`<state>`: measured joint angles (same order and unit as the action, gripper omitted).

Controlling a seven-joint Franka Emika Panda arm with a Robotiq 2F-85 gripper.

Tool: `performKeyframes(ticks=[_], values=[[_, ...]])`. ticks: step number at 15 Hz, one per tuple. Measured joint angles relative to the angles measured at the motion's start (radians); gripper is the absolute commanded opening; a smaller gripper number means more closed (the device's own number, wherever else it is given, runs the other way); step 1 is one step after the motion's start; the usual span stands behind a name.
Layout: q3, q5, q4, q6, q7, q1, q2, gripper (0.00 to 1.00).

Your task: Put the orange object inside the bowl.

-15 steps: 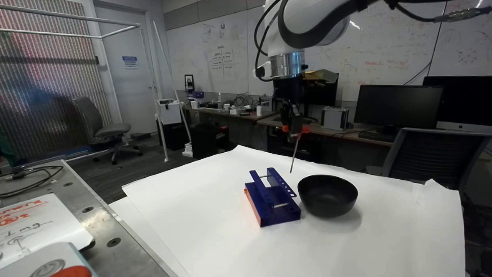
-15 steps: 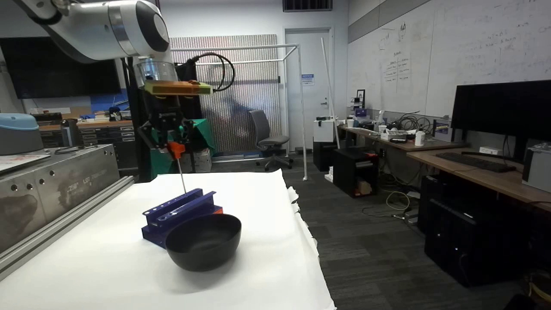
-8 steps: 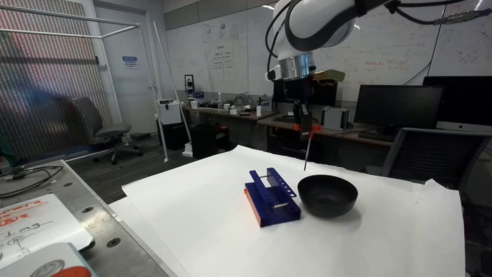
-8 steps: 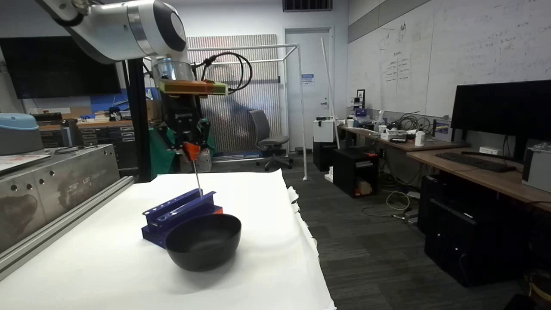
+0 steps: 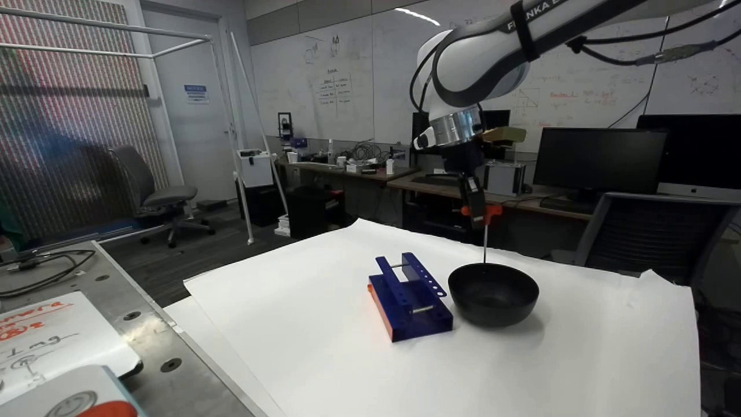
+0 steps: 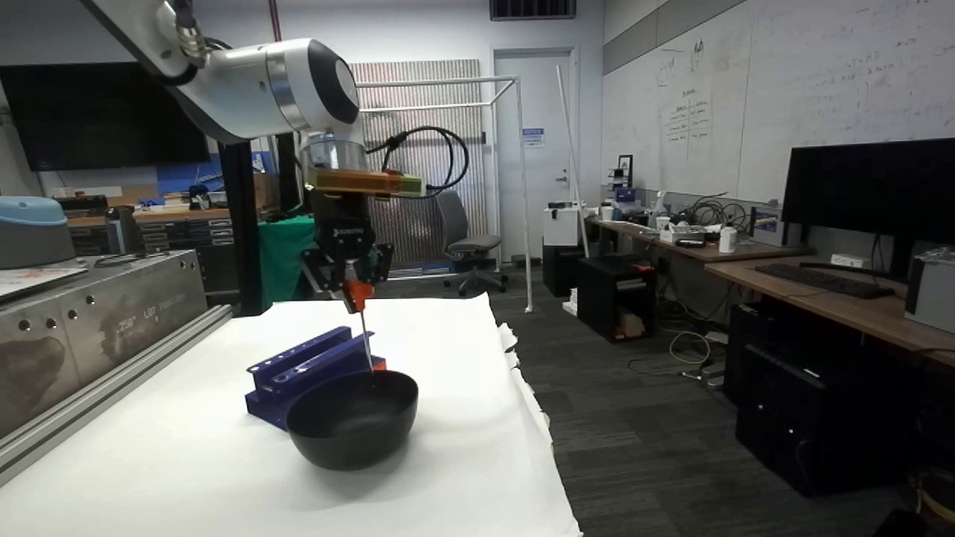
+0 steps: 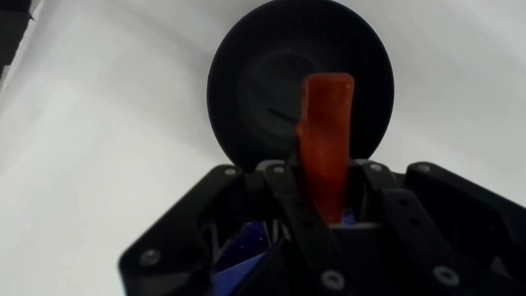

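Wrist view: the orange-handled tool (image 7: 327,119) hangs over the black bowl (image 7: 271,74), the claw (image 7: 326,181) clamped on its handle. In both exterior views, tool and claw have swung across and sunk, so the shaft's lower end lines up with the bowl's rim; whether they touch, I cannot tell. That leaves, I judge, centring, lowering and letting go, avoiding the blue stand (image 5: 402,304) just beside the bowl on the tabletop (image 5: 307,336).
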<state>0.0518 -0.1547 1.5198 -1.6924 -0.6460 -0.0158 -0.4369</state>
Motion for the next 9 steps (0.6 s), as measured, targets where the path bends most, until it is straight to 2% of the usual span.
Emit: performKeyframes(ticks=[6,9], values=[[0.003,0.027,0.003,-0.006,-0.023,-0.025,-0.066,0.10],[0.004,0.047,0.035,-0.081,-0.023,-0.032,-0.070,0.10]])
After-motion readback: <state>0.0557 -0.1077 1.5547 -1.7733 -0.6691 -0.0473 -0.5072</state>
